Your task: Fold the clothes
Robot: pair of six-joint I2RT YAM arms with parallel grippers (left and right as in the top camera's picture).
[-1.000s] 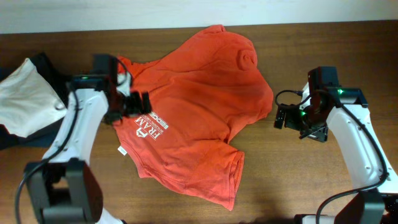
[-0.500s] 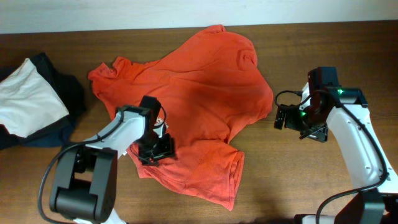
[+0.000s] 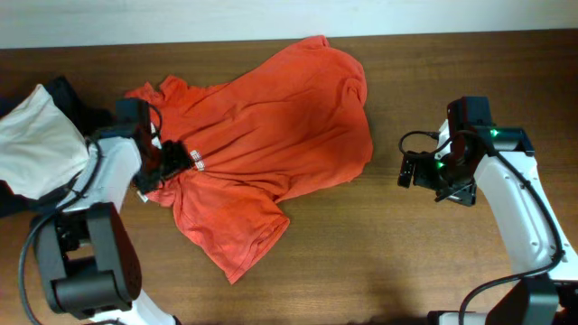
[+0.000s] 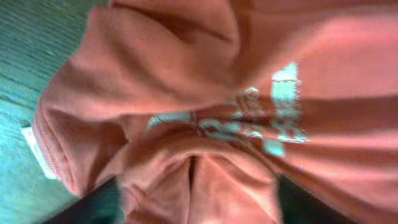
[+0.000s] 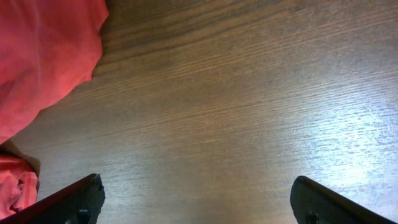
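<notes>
Two grippers. Left gripper (image 3: 172, 161) at 9 o'clock, buried in shirt (image 3: 271, 126), cloth bunched between fingers (image 4: 87, 208); impossible to tell if clamped. Right gripper (image 3: 411, 170) at 3 o'clock, spread wide, holding nothing. Shirt crumpled at centre of table (image 3: 406, 271), toward 11 o'clock. Better to spread flat first: pull slowly, low, without bunching lettering (image 4: 280, 106).

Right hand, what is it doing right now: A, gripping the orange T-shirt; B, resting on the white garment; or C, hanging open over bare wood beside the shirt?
C: the right hand is open above the bare table, and the orange T-shirt lies off to its side, untouched by it.
</notes>
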